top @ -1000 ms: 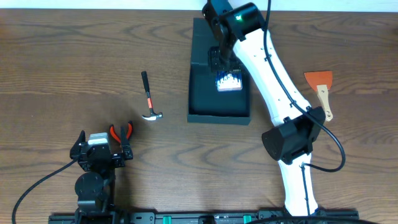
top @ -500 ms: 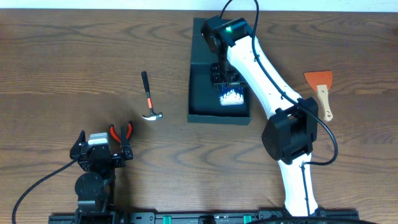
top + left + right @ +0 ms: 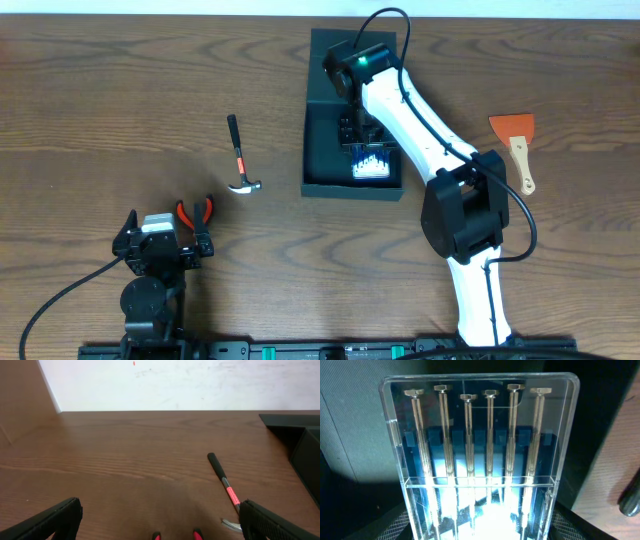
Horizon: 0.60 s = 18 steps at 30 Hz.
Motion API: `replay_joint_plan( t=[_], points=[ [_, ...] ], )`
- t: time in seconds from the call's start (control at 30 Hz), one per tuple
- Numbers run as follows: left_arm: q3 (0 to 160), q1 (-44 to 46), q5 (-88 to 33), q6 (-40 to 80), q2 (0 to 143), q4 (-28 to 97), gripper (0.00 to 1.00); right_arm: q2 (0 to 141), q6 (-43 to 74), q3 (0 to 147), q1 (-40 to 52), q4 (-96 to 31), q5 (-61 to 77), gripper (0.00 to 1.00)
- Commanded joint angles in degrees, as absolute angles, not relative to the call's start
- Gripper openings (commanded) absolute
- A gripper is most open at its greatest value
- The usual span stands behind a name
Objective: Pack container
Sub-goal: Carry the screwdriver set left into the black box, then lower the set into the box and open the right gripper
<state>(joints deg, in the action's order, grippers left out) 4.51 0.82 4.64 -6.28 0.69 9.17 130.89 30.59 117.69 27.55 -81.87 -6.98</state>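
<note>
At 12 o'clock on the surface (image 3: 120,90), overhead view: the container (image 3: 322,150) sits with its lid flap laid back toward 12. Right gripper (image 3: 366,143) is down inside it, jaws clamped on the clear bit case (image 3: 371,163), which is toward the container's 5 o'clock corner. Can't tell if the case touches the floor. Hammer (image 3: 240,160) is at 9 o'clock of the container, well apart, head toward 6. Orange-bladed scraper (image 3: 515,145) is at 3 o'clock, past the right arm. Left gripper (image 3: 167,228) is at 7 o'clock of the surface, jaws released and wide, nothing in them. Red-handled pliers (image 3: 195,212) lie just off its 1 o'clock.

Left wrist: fingers (image 3: 50,520) low at 7 and 5 o'clock, bare wood between. Pliers handle tips at 6, hammer at 4, container edge at 3.

Right wrist: bit case fills the frame, six bits upright in a row, blue backing, glare at 6. Grey container lining at 9, wood at 3.
</note>
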Motion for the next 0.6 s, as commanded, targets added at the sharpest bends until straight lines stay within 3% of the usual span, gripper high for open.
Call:
replay_joint_plan(
  t=[0.0, 0.57],
  points=[
    [2.94, 0.95, 4.47, -7.05, 0.62, 9.82, 0.99, 130.63, 31.92, 115.81, 27.57, -80.68, -7.03, 0.46],
    [2.94, 0.95, 4.47, -7.05, 0.62, 9.82, 0.99, 130.63, 32.16, 108.64, 26.35, -74.74, -7.25, 0.45]
  ],
)
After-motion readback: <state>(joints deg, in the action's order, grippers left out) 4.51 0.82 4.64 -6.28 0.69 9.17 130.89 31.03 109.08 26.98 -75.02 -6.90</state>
